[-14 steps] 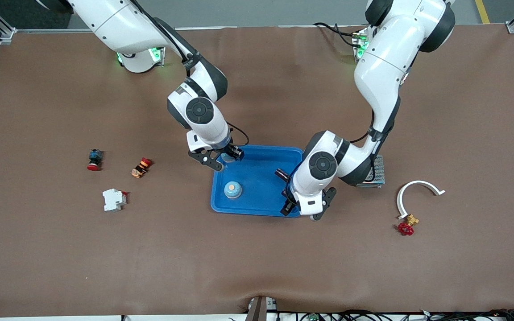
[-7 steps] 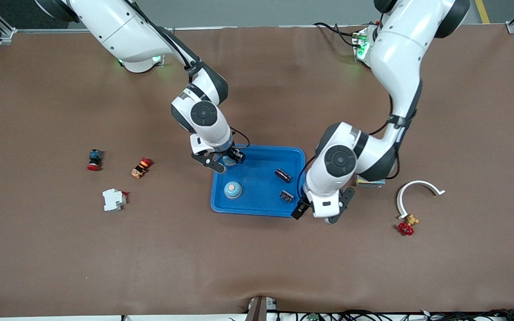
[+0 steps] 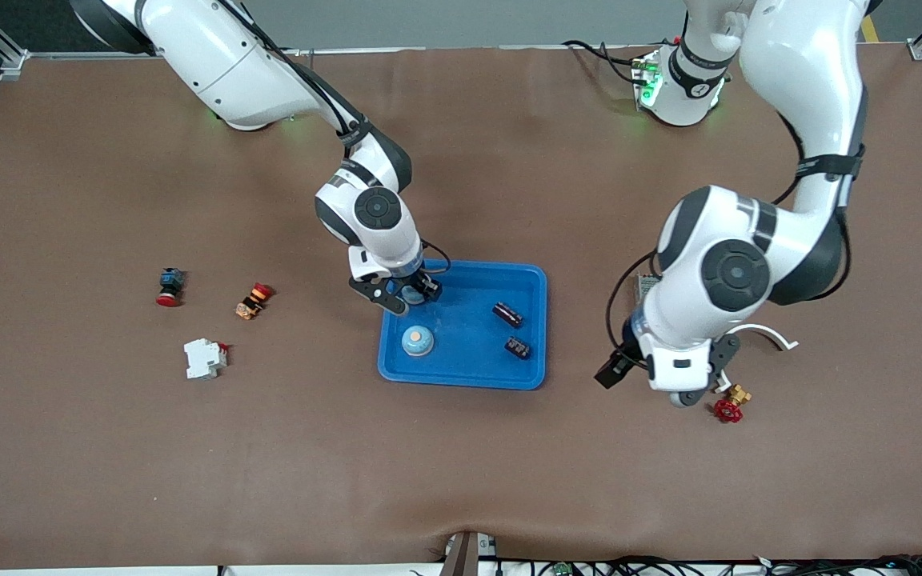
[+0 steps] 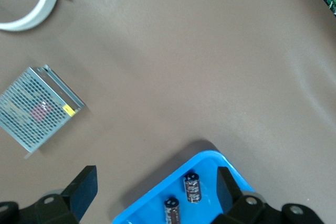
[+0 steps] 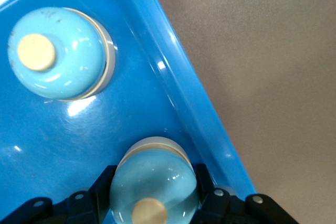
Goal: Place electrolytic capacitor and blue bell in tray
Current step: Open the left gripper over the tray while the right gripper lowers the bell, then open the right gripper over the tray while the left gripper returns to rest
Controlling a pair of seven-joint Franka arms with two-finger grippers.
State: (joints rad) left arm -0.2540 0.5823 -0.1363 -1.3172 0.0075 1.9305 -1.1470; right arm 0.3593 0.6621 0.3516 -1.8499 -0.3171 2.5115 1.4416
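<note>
Two dark electrolytic capacitors (image 3: 508, 314) (image 3: 518, 347) lie inside the bright-blue tray (image 3: 473, 376) toward the left arm's end, and a blue bell (image 3: 418, 341) sits in it toward the right arm's end, nearer the front camera than the right gripper. Over the tray's rim at that end, the right gripper (image 3: 408, 294) is clenched around a second blue bell (image 5: 154, 182). Well apart from the tray, the left gripper (image 3: 647, 386) hangs with its fingers spread and nothing between them over the brown table (image 3: 461, 480), close to a white curved bracket (image 3: 773, 334), a red-handled brass valve (image 3: 728, 406) and a metal mesh box (image 4: 37, 108).
</note>
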